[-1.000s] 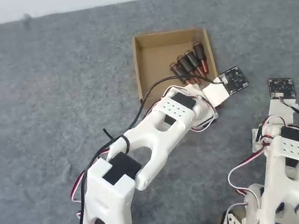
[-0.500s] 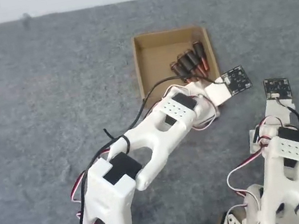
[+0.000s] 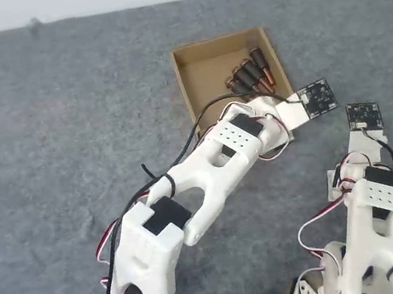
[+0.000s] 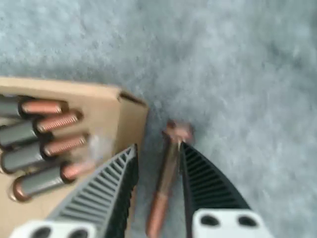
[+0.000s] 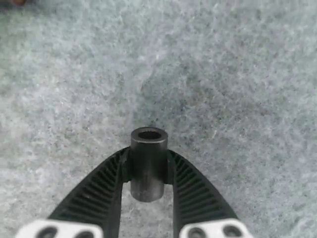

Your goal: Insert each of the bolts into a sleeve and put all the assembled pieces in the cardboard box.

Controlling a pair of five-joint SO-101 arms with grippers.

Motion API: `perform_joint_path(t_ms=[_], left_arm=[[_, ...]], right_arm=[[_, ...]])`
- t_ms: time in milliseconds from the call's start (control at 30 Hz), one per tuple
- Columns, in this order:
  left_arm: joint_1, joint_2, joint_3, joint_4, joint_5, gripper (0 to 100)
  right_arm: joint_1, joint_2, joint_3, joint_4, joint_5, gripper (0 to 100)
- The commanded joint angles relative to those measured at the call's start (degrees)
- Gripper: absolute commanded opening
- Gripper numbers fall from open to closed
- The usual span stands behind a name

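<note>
Copper bolt (image 4: 168,168) seemingly lies beside cardboard box (image 4: 111,101) holding four assemblies (image 4: 39,144).

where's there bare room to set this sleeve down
Wide bare carpet left of the box; the box's left half is bare too. Crowded: its right side, with four assembled pieces, and the near corner under the left gripper, beside the bolt.

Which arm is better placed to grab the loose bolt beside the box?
Left. The bolt lies inside the open left gripper, while the right gripper is occupied, shut on a sleeve.
</note>
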Motion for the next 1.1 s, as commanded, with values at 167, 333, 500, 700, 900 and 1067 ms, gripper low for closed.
perform_joint_path(t_ms=[167,333,500,700,900,1067], left_arm=[[-1.1,-2.8,-2.7,8.4,-2.2,13],[0.2,-2.4,-2.8,8.1,-1.9,13],[2.0,-0.1,-5.2,5.7,-1.8,13],[1.4,5.0,-14.4,12.8,-1.8,13],[1.4,10.9,-24.0,23.1,-1.8,13],[1.5,13.7,-29.1,27.1,-1.9,5]], right_arm=[[-0.6,-1.9,-0.4,-0.9,0.7,0.6],[-0.6,-1.8,-0.4,-0.9,0.7,0.6],[-0.6,-1.8,-0.4,-0.9,0.7,0.6],[-0.7,-1.8,-0.4,-0.9,0.7,0.6],[-0.7,-1.8,-0.4,-0.9,0.7,0.6],[-0.7,-1.8,-0.4,-0.9,0.7,0.6]])
